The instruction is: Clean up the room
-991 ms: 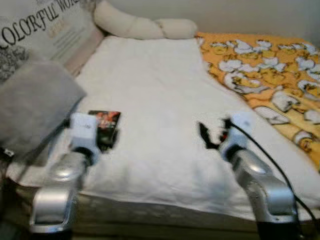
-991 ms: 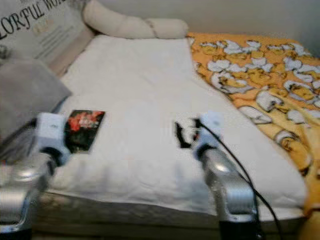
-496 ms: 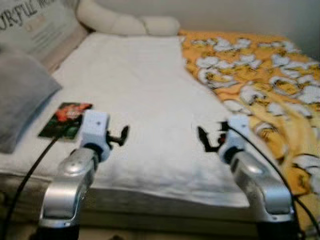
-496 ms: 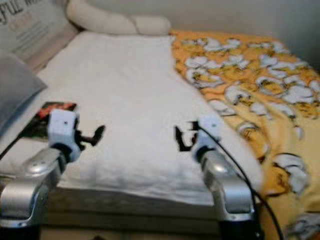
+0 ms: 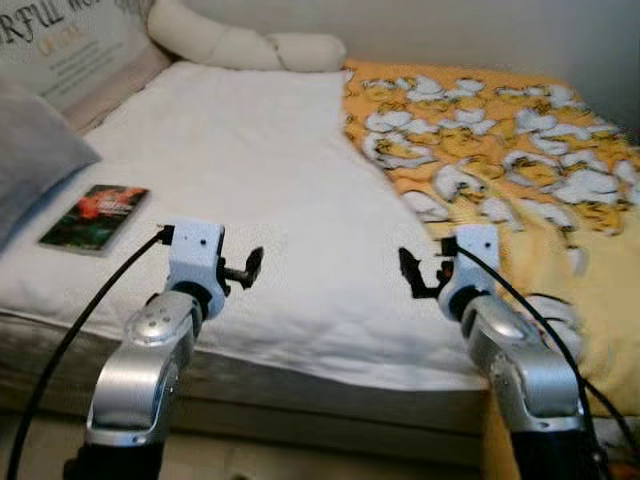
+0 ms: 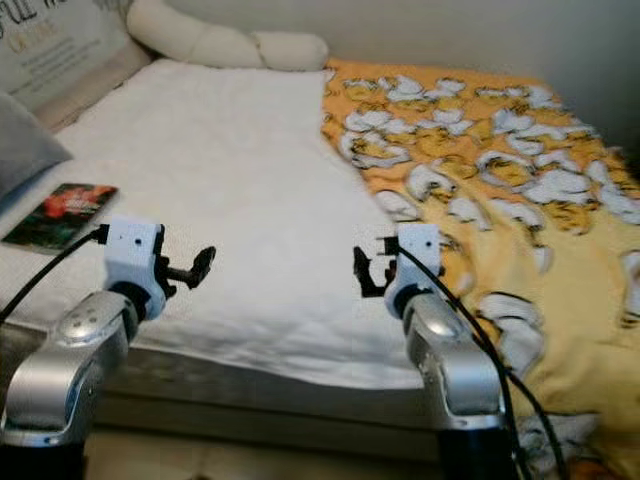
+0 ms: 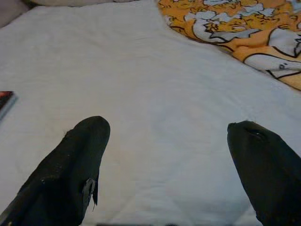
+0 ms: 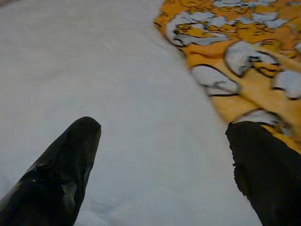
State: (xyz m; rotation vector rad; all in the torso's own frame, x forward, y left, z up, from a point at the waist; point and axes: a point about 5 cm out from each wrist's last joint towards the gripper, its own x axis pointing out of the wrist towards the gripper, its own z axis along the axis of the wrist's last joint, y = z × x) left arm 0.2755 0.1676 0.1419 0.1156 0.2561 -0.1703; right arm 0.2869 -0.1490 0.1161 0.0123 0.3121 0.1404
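Note:
A dark book (image 5: 94,216) with a red picture on its cover lies flat on the white bed sheet (image 5: 250,150), near the left edge. An orange blanket (image 5: 500,150) printed with white ducks covers the bed's right side and hangs over the front corner. My left gripper (image 5: 246,268) hovers over the sheet's front edge, to the right of the book and apart from it; its fingers (image 7: 80,160) stand open with nothing between them. My right gripper (image 5: 414,276) is open too, above the border between sheet and blanket (image 8: 244,66).
A grey pillow (image 5: 30,150) lies at the bed's left, with a printed cushion (image 5: 60,45) behind it. A cream bolster (image 5: 245,45) lies along the head of the bed by the wall. The mattress front edge (image 5: 300,400) runs below both arms.
The camera has swung right, so the bed and book sit further left in the picture. My left gripper, earlier in front of the book, now stands to its right.

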